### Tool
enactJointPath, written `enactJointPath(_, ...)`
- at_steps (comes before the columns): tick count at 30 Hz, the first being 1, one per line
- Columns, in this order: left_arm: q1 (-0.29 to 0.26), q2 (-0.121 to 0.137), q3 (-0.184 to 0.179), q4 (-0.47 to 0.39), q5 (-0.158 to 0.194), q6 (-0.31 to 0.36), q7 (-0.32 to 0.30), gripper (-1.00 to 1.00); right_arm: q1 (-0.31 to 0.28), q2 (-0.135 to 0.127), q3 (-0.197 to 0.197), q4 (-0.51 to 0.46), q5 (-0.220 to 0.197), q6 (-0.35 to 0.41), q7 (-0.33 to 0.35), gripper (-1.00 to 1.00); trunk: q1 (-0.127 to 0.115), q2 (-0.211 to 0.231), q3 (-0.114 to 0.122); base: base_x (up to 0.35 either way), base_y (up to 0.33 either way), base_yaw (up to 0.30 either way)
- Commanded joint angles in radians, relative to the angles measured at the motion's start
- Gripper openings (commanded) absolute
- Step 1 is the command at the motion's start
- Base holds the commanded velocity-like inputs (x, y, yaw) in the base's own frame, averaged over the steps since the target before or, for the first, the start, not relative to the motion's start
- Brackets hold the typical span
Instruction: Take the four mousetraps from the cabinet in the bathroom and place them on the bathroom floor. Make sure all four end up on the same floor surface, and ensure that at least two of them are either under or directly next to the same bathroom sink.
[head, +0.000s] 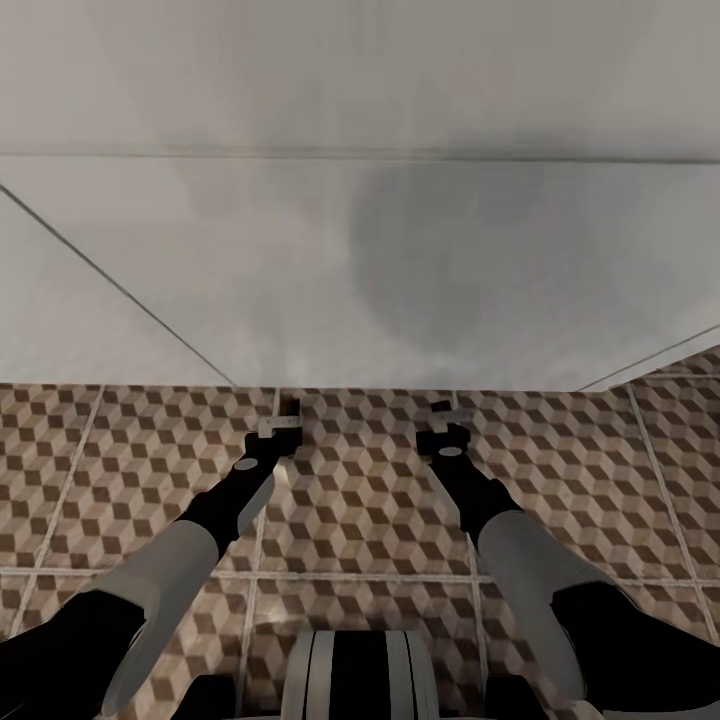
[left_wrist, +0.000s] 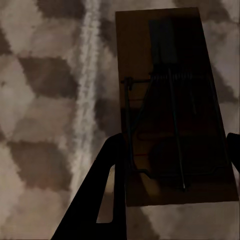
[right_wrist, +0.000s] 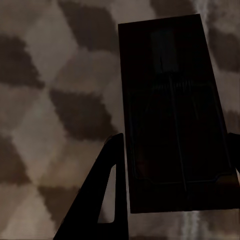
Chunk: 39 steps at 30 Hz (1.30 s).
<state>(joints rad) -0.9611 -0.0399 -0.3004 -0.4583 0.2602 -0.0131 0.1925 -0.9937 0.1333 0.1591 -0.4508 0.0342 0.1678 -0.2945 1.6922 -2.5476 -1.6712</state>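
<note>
- Head view: Both arms reach forward and down over the bathroom floor (head: 350, 500), made of big square tiles with a brown, beige and white cube print and pale lines between them. The left gripper (head: 283, 428) and the right gripper (head: 441, 428) hang side by side, near the far edge of the floor. There the tiles meet a plain white panel (head: 330, 270) with thin grey lines and a round grey shadow on it. A small dark bit pokes out past each gripper's tip, too small to make out here.
- Left wrist view: The left gripper (left_wrist: 172, 157) is closed on a mousetrap (left_wrist: 170, 100), a flat tan wooden board with dark wire parts and a spring across its middle. One black finger (left_wrist: 102, 190) presses on one long side of the board and the other finger just peeks in at the other side. The board hangs over the cube tiles, next to a pale line in the floor.
- Right wrist view: The right gripper (right_wrist: 175, 160) is closed on a second mousetrap (right_wrist: 172, 110), very dark in shadow, with faint wire shapes on it. One black finger (right_wrist: 107, 192) touches its long side. The cube tiles lie under it.
</note>
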Motion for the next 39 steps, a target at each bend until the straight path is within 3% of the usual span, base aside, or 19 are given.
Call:
enactJointPath(1,-0.001,0.001,-0.008,-0.001,0.009,-0.001,0.009,-1.0,0.0,0.0,0.006,-0.001,0.003,0.009,-0.006,-1.0,0.0,0.0,-0.001,0.086,0.0,0.0)
enactJointPath(39,0.0,0.0,0.001,-0.002,0.01,-0.002,0.007,-1.0,0.0,0.0,0.007,0.001,0.003,0.009,-0.006,-1.0,0.0,0.0,-0.001,0.033,0.0,0.0)
